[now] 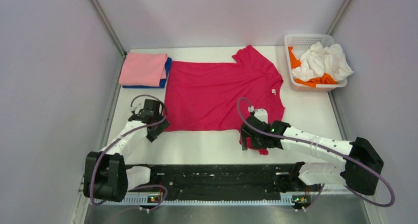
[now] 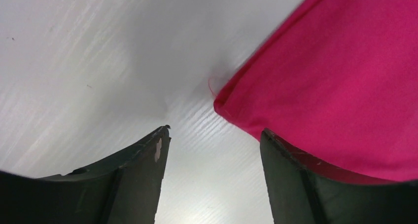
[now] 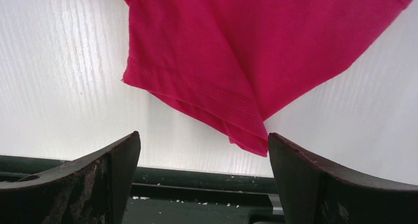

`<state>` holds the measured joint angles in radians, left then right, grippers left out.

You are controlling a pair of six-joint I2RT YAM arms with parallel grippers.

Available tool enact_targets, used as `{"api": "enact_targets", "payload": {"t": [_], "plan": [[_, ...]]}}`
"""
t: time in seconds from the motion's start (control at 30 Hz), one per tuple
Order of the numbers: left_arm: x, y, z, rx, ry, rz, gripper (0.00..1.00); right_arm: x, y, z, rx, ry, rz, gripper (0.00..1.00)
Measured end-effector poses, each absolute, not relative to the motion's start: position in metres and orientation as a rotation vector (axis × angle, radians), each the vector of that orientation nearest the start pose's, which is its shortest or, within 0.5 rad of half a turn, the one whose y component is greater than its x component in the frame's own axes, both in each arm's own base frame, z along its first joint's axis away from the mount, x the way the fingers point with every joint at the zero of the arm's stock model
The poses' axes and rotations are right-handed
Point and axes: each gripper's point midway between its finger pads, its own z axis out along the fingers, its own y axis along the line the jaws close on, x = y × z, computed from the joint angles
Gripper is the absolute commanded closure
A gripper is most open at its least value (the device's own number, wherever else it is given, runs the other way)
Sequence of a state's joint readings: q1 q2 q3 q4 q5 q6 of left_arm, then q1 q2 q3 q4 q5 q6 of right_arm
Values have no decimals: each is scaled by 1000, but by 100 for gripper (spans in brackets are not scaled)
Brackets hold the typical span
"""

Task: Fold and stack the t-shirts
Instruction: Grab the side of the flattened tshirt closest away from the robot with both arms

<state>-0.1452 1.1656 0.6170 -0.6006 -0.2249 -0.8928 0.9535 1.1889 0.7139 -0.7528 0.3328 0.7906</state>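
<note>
White tabletop [image 1: 305,110] between pale grey walls [image 1: 212,17] holds a crimson t-shirt [image 1: 217,93] spread flat at centre. Left end effector [image 1: 156,130] and right end effector [image 1: 252,144], both released, hover at its seven and five o'clock corners.

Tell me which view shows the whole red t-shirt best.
Top external: the red t-shirt lies spread flat, almost wholly visible. Left wrist catches only a hem corner; right wrist only a sleeve end.

Pale lilac-grey walls [image 1: 49,61] enclose a white worktop [image 1: 305,115] on three sides, joined by slim metal corner posts [image 1: 106,24]. Soft, even light leaves faint streaked glare on the worktop's ribbed surface.
</note>
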Motion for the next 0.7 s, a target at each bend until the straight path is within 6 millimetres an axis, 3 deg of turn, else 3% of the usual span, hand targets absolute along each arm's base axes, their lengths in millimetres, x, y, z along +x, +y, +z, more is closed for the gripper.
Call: {"api": "enact_targets", "payload": {"t": [0.13,0.33,0.4,0.43,0.6,0.7], "plan": [[242,-24,31,-1104,2437,-29,46,156,157,57,-118,2650,36,10],[249,-31,22,-1139,2442,-66,71,150,150,43,-133,2678,22,20],[251,-32,21,-1144,2439,-77,96,148,151,40,-143,2685,29,22],[252,-33,20,-1147,2437,-82,100,147,151,38,-149,2690,35,23],[258,-34,19,-1149,2429,-97,100,140,151,24,-174,2735,26,37],[259,-34,20,-1149,2426,-93,100,137,150,19,-184,2758,11,39]]}}
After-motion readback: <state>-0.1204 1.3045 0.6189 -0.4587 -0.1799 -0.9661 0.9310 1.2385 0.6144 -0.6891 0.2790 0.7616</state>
